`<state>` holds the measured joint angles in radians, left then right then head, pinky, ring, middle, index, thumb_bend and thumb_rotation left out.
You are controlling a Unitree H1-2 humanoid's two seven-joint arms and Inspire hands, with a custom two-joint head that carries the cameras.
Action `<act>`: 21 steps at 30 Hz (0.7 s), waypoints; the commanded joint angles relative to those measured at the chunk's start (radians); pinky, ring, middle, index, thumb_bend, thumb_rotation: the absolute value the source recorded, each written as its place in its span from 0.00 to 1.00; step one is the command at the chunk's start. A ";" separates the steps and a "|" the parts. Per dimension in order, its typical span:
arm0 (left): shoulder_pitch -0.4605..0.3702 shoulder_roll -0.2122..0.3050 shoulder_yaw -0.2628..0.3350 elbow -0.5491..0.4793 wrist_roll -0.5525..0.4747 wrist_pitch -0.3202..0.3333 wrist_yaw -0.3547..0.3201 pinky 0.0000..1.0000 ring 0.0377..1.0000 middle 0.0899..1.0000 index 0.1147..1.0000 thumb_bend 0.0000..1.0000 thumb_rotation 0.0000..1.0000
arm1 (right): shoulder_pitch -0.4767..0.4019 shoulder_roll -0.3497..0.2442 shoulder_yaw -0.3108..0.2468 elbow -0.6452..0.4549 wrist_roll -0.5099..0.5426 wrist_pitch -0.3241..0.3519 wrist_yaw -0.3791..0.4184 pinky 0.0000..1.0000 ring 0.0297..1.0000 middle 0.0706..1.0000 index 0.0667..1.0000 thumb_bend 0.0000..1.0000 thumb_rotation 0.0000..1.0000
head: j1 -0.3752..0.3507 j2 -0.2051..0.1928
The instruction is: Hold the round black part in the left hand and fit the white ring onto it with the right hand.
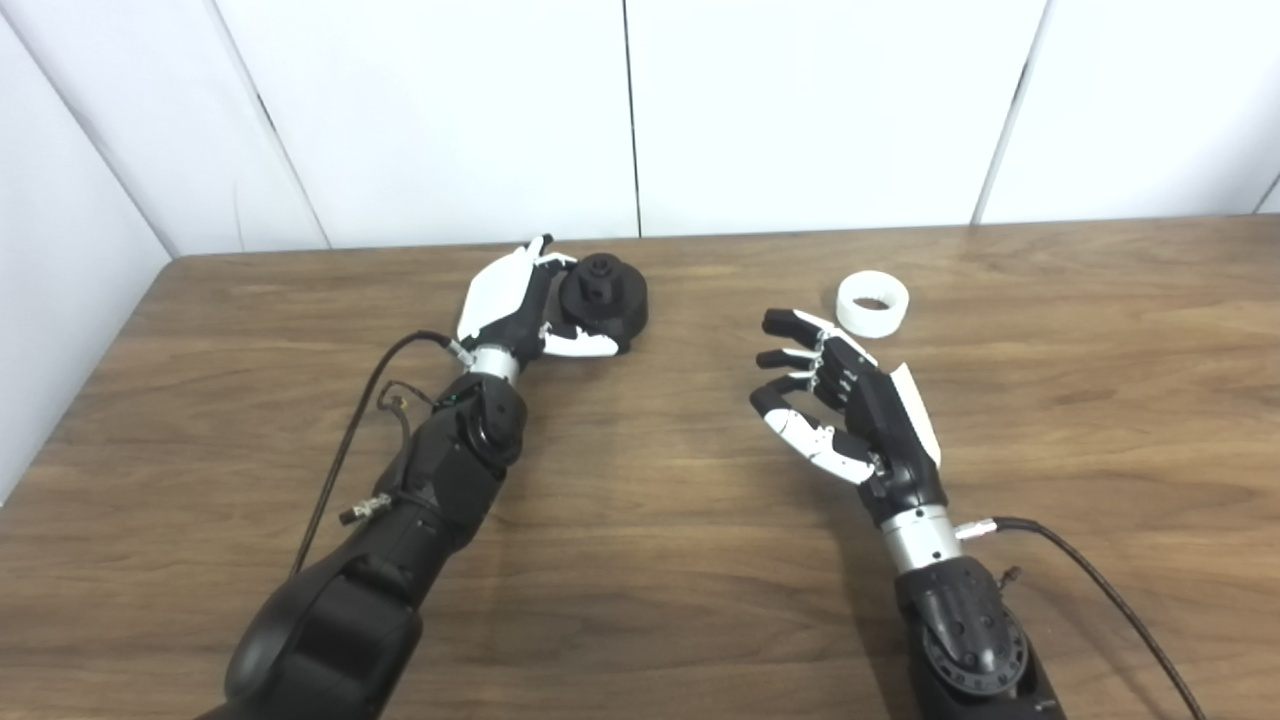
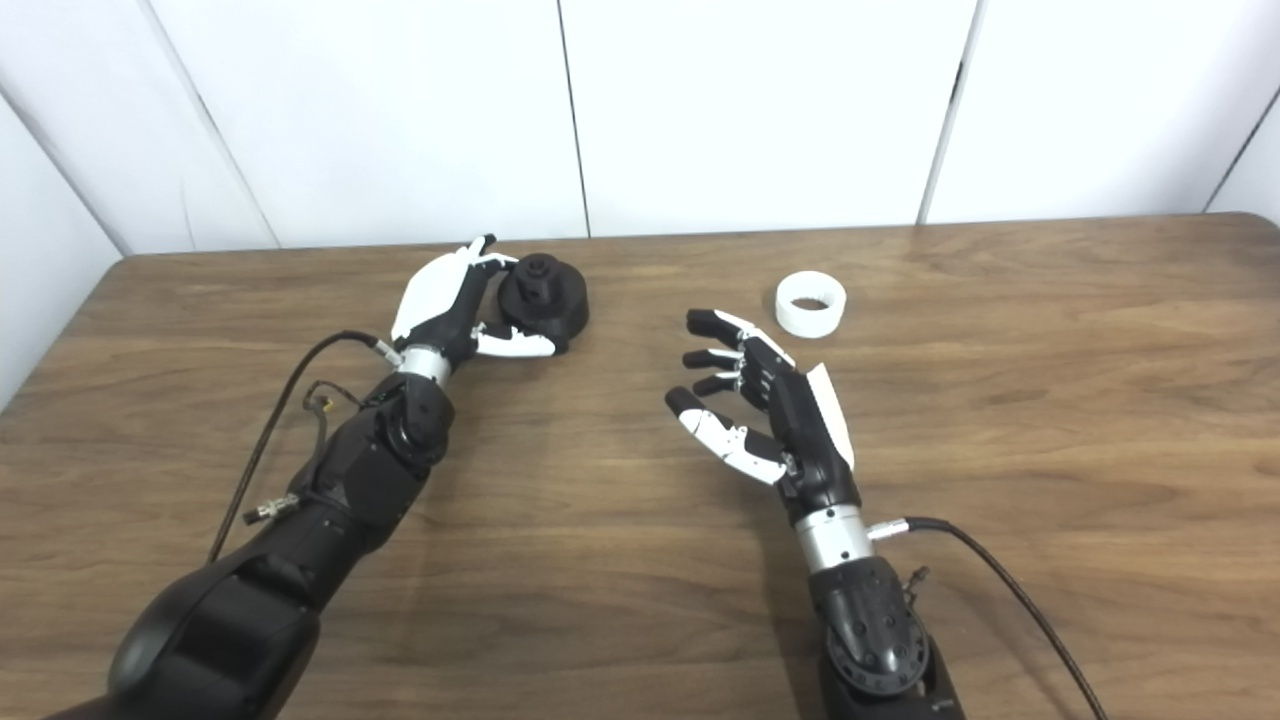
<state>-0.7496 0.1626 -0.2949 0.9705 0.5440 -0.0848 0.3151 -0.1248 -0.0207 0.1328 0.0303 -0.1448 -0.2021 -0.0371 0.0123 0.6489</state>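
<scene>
Left eye view
Left hand [image 1: 515, 300]: wrapped round the black part [image 1: 603, 298], thumb beneath; apparently gripping, though contact on the far side is hidden.
Right hand [image 1: 845, 400]: spread, holding nothing.
White ring [image 1: 873, 304]: flat on the desk [image 1: 640, 560], just beyond the right fingertips.

Right eye view
Black part: low, near or on the desk.
Risk: ring pushed away by outstretched fingertips; part tilting if the grip is shallow.

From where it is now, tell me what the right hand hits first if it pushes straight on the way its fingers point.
The right hand is open and points up-left. The white ring lies just right of that line, so the fingers would probably miss it and meet only bare table. Height is hard to judge.
</scene>
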 commanded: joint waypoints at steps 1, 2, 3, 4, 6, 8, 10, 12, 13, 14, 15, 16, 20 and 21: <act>-0.062 0.011 0.008 -0.004 -0.007 -0.028 0.033 1.00 1.00 0.99 0.64 0.97 0.34 | 0.036 -0.042 -0.014 0.028 -0.026 -0.024 0.007 0.60 0.70 0.79 0.76 0.52 0.32 | 0.001 0.001; -0.062 0.010 0.009 -0.002 -0.010 -0.029 0.030 1.00 1.00 0.99 0.64 0.96 0.33 | 0.036 -0.042 -0.015 0.027 -0.019 -0.024 0.010 0.59 0.70 0.79 0.76 0.52 0.31 | 0.001 0.001; -0.062 0.010 0.010 -0.001 -0.013 -0.030 0.028 1.00 1.00 0.99 0.64 0.96 0.33 | 0.036 -0.042 -0.016 0.027 -0.014 -0.024 0.012 0.59 0.70 0.79 0.76 0.52 0.30 | 0.001 0.001; -0.062 0.010 0.011 -0.001 -0.016 -0.030 0.027 1.00 1.00 0.99 0.63 0.96 0.33 | 0.037 -0.041 -0.017 0.026 -0.012 -0.021 0.012 0.59 0.70 0.79 0.76 0.52 0.29 | 0.001 0.001; -0.060 0.010 0.010 -0.005 -0.018 -0.029 0.025 1.00 1.00 0.99 0.62 0.96 0.33 | 0.038 -0.040 -0.019 0.024 -0.012 -0.017 0.011 0.58 0.69 0.79 0.75 0.52 0.29 | 0.003 0.003; -0.058 0.012 0.007 -0.007 -0.017 -0.033 0.025 1.00 1.00 0.99 0.61 0.96 0.33 | 0.038 -0.041 -0.018 0.024 -0.019 -0.019 0.011 0.58 0.69 0.79 0.75 0.52 0.29 | 0.004 0.003; -0.056 0.012 0.006 -0.007 -0.018 -0.037 0.025 1.00 1.00 0.99 0.60 0.95 0.31 | 0.038 -0.041 -0.017 0.023 -0.019 -0.019 0.012 0.58 0.69 0.79 0.76 0.52 0.30 | 0.004 0.003; -0.053 0.012 0.008 -0.010 -0.020 -0.036 0.021 1.00 1.00 1.00 0.59 0.95 0.29 | 0.041 -0.039 -0.019 0.019 -0.004 -0.016 0.020 0.58 0.70 0.79 0.76 0.52 0.31 | 0.004 0.003; -0.052 0.012 0.008 -0.011 -0.021 -0.035 0.020 1.00 1.00 1.00 0.59 0.95 0.28 | 0.042 -0.038 -0.020 0.018 0.000 -0.014 0.022 0.59 0.70 0.80 0.76 0.52 0.31 | 0.004 0.003; -0.047 0.012 0.008 -0.019 -0.023 -0.035 0.016 1.00 1.00 1.00 0.59 0.95 0.28 | 0.042 -0.038 -0.022 0.016 0.003 -0.012 0.023 0.59 0.71 0.80 0.76 0.52 0.31 | 0.004 0.003; -0.043 0.012 0.008 -0.024 -0.025 -0.037 0.014 1.00 1.00 1.00 0.59 0.95 0.27 | 0.042 -0.036 -0.024 0.016 0.004 -0.010 0.024 0.60 0.71 0.80 0.76 0.52 0.29 | 0.005 0.002; -0.041 0.013 0.007 -0.028 -0.026 -0.038 0.013 1.00 1.00 1.00 0.58 0.95 0.27 | 0.042 -0.035 -0.025 0.016 0.005 -0.009 0.024 0.60 0.71 0.80 0.76 0.52 0.29 | 0.005 0.002; -0.016 0.013 0.005 -0.078 -0.034 -0.020 -0.012 1.00 1.00 1.00 0.58 0.94 0.24 | 0.041 -0.032 -0.031 0.014 0.009 -0.011 0.026 0.61 0.70 0.79 0.76 0.52 0.27 | 0.005 0.002; -0.007 0.013 0.003 -0.096 -0.033 -0.013 -0.019 1.00 1.00 1.00 0.58 0.93 0.24 | 0.041 -0.032 -0.032 0.014 0.007 -0.012 0.025 0.61 0.70 0.79 0.76 0.53 0.28 | 0.005 0.002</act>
<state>-0.7278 0.1640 -0.2929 0.9183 0.5066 -0.0959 0.2988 -0.1194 -0.0211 0.1166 0.0235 -0.1286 -0.2003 -0.0152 0.0169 0.6504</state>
